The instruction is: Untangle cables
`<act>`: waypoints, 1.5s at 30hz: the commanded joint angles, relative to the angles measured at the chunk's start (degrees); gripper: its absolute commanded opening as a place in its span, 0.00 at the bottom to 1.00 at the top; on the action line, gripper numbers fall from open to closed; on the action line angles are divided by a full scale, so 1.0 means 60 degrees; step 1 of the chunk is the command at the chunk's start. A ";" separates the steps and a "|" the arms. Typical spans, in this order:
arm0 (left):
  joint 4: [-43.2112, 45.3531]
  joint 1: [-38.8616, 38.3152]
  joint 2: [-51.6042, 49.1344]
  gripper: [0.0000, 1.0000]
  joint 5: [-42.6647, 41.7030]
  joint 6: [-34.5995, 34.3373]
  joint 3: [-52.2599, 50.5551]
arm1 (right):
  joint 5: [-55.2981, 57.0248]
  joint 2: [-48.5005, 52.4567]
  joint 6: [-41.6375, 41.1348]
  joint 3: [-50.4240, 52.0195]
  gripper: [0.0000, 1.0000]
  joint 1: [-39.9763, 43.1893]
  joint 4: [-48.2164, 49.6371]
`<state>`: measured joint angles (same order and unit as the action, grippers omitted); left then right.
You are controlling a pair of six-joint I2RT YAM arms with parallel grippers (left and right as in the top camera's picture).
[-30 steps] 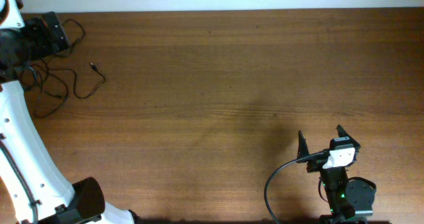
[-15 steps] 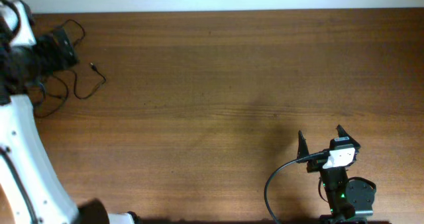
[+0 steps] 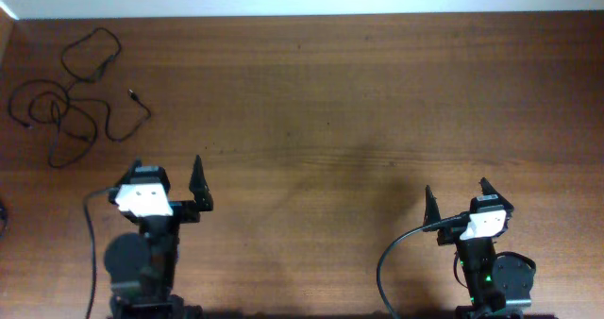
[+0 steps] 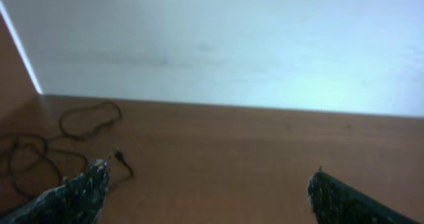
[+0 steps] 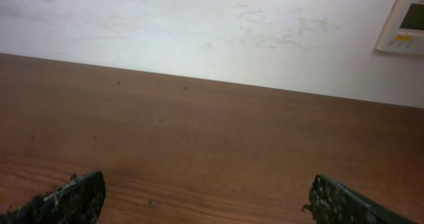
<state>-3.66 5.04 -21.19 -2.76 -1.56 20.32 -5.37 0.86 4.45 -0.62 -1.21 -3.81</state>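
**Both grippers open and unloaded; cables lie at the far-left corner of the table**

Left gripper [image 3: 166, 166]: jaws spread wide, nothing between them. Its wrist view shows bare wood and the plug end of a cable in the gap between the two fingertips. It sits near the front edge of the table [image 3: 330, 102], on the left side.

Right gripper [image 3: 456, 189]: jaws likewise spread wide, with nothing gripped. It sits near the front edge on the right side, well apart from the left unit.

Cables [image 3: 58, 105]: thin black wires lie in loose, overlapping loops flat on the wood at the far-left corner. One small plug end [image 3: 135, 95] trails out to the right of the loops. Neither gripper touches them. The left gripper is the nearer, and the right is well apart.
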 commanded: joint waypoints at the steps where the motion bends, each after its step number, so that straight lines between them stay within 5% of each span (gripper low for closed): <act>1: 0.0401 -0.0189 0.0743 1.00 0.0357 -0.0018 -0.1209 | 0.0044 -0.0076 -0.0058 0.0051 0.99 -0.0055 -0.0047; 12: -0.0087 -0.0189 0.3486 1.00 0.0495 -0.0025 -0.3289 | 0.0044 -0.0076 -0.0058 0.0051 0.99 -0.0055 -0.0047; 45: -0.0189 -0.0189 0.3475 0.99 0.0499 -0.0025 -0.3289 | 0.0044 -0.0076 -0.0058 0.0051 0.99 -0.0055 -0.0047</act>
<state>-4.49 4.12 -0.84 -0.16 -1.56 0.75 -5.39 0.84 4.43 -0.62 -1.21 -3.81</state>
